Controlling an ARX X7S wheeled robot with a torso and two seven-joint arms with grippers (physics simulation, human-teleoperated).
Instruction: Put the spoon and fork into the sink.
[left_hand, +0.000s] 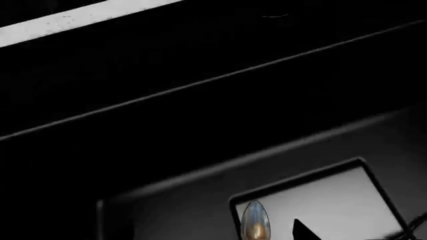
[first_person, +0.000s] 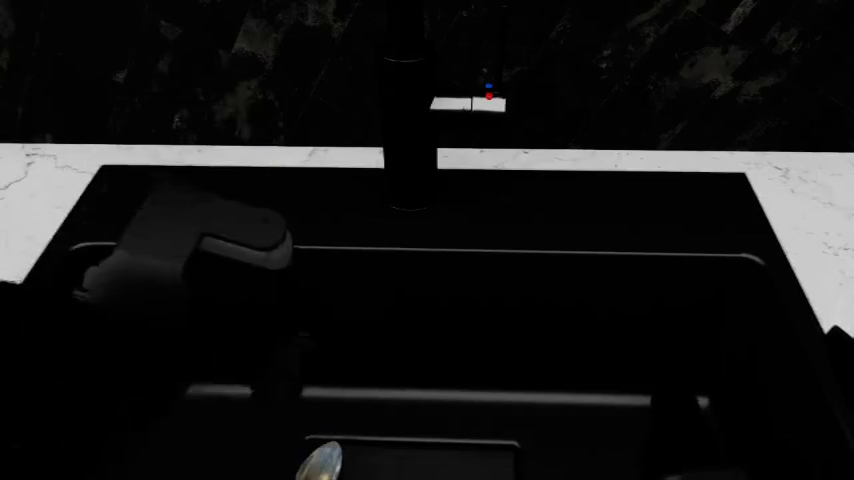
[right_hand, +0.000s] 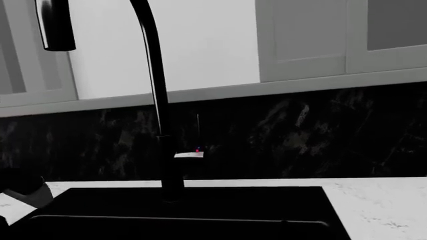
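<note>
We see the spoon (first_person: 319, 463) at the near edge of the head view, its shiny oval bowl lying on a pale rectangular patch with a dark rim; the left wrist view shows the same bowl (left_hand: 255, 221) on that patch. Whether this patch belongs to the floor of the sink (first_person: 561, 300) we cannot tell, so we judge the spoon only probably inside. The handle is hidden in the dark. The fork we do not find in any view.

The main risk, in our opinion, is the darkness: the basin is black, the fork is dark and slim, and an arm could reach for it without seeing well and push it away or miss it. A second risk is to count the spoon as placed when it is not.

The left arm (first_person: 200, 245) hangs over the left part of the basin; its pincer is not visible, so we cannot tell if it is released or clenched. The right pincer is not shown either. The black faucet (right_hand: 160, 115) stands at the far rim, on the sink's black back ledge, and could block a reach across the middle.
</note>
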